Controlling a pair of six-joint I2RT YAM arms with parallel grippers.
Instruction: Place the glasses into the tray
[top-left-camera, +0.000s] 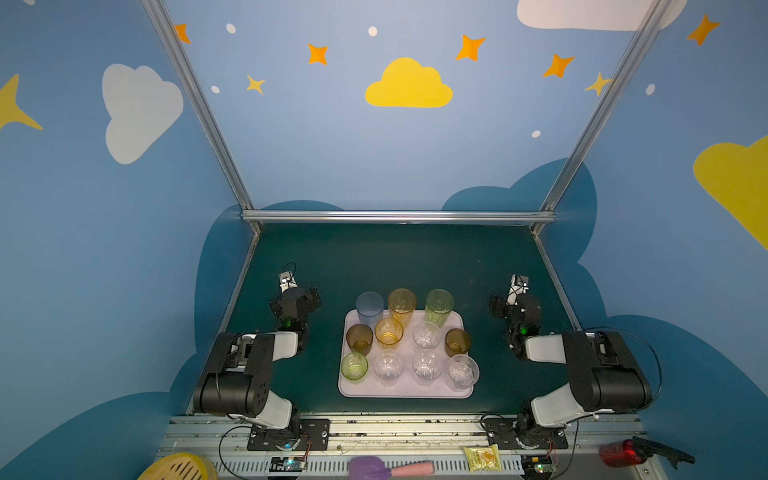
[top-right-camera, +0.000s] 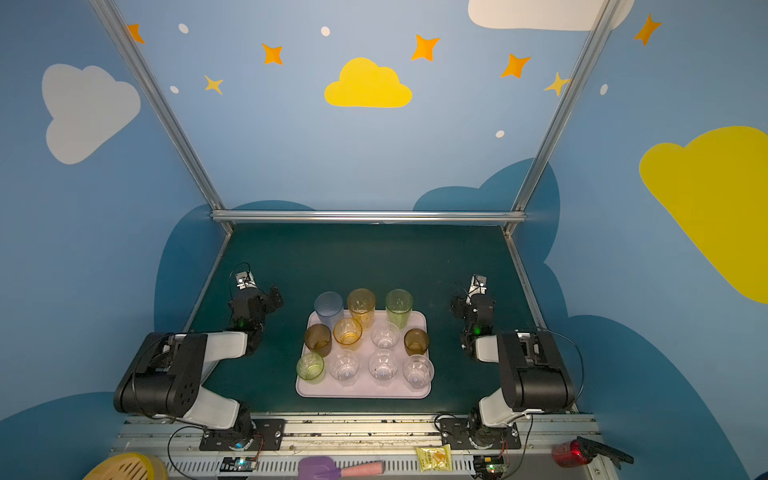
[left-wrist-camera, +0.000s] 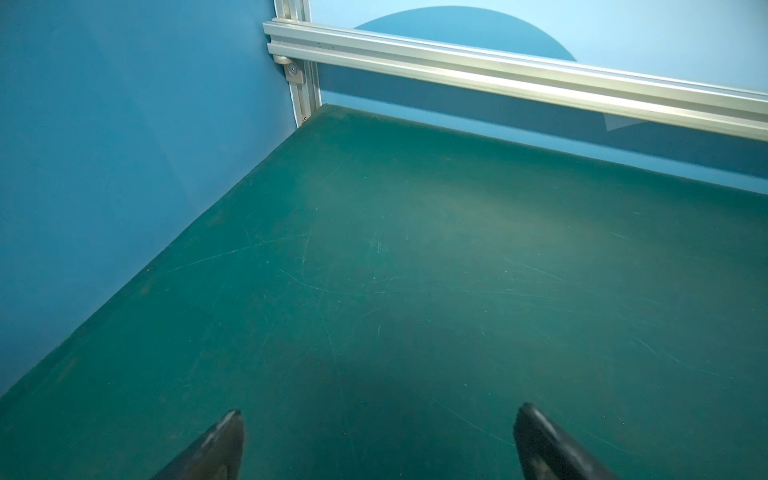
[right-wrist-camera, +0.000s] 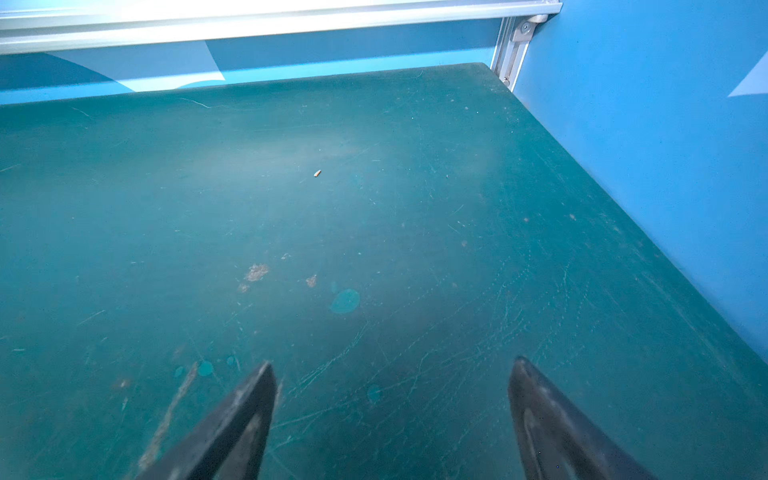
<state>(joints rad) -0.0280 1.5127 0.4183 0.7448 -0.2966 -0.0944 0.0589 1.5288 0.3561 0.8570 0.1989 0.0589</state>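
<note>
**Eleven tumblers standing on the tray, both grippers spread and empty**

Top views: the flat pale pink-lilac rectangular tray with rounded corners and a low rim (top-left-camera: 405, 391) lies on the dark green tabletop (top-left-camera: 395, 257). It sits between the left gripper (left-wrist-camera: 380, 413) and the right gripper (right-wrist-camera: 394, 363), inboard of both and well apart from each. All eleven transparent tumblers stand upright inside its rim, in three rows.

- **Row roughly level with the grippers:**
  - the tall blue tumbler (top-left-camera: 370, 309), on the left gripper's side
  - the tall yellow tumbler (top-left-camera: 402, 305)
  - the tall green tumbler (top-left-camera: 439, 306), on the right gripper's side
- **Middle row, from the left gripper's side across:**
  - a short brown tumbler (top-left-camera: 359, 338)
  - a short amber tumbler (top-left-camera: 389, 332)
  - a short clear faceted tumbler (top-left-camera: 427, 336)
  - a second short brown tumbler (top-left-camera: 457, 341)
- **Row farthest back from the grippers, toward the arm bases:**
  - a short green tumbler (top-left-camera: 354, 366)
  - three more short clear faceted tumblers (top-left-camera: 388, 368) (top-left-camera: 427, 365) (top-left-camera: 462, 371)

Wrist views: the jaws of each gripper stand wide apart, with only scratched tabletop between the black fingers. Both grippers face away from the tray, toward the aluminium frame rail (left-wrist-camera: 498, 66) at the far edge. A small pale fleck (right-wrist-camera: 317, 173) lies on the tabletop ahead of the right gripper
</note>
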